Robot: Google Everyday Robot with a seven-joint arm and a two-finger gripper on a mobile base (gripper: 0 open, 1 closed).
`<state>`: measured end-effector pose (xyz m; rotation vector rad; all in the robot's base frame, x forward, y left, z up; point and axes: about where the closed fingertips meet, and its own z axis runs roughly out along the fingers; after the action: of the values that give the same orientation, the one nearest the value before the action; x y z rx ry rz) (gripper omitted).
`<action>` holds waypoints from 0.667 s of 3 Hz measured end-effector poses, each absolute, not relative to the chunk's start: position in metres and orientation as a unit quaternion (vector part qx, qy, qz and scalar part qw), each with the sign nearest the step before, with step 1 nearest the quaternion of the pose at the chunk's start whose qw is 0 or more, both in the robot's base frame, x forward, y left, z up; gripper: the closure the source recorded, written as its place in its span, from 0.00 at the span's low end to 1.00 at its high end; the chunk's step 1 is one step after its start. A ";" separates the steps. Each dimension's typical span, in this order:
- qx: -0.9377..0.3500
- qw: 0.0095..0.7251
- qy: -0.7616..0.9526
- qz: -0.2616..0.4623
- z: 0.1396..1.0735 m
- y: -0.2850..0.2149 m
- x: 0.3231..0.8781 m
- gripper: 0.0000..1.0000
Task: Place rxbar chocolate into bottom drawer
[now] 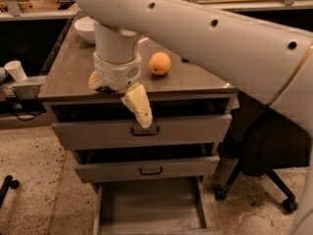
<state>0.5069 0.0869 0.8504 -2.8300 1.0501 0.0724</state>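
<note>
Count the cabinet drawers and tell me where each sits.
3: top drawer under the tabletop, middle drawer below it, bottom drawer lowest, pulled out. The gripper hangs at the tabletop's front edge.

Orange [160, 63] sat on cabinet top [66, 67], right of gripper [119, 98] at front edge; white bowl [84, 28] rear left; black chair [274, 151], probably office type, right.

the claw [119, 99] hangs at the front left edge of the tabletop [68, 67], above the upper drawers [186, 131]. an orange [160, 63] sits just to its right and a bowl [84, 28] behind it. the bottom drawer [146, 207] stands pulled out below.
</note>
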 end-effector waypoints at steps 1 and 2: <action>-0.941 0.061 0.332 0.007 0.851 0.092 0.533 0.00; -0.952 0.049 0.300 -0.029 0.854 0.104 0.580 0.00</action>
<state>0.5796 0.1042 0.8538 -2.9023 0.9141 -0.0895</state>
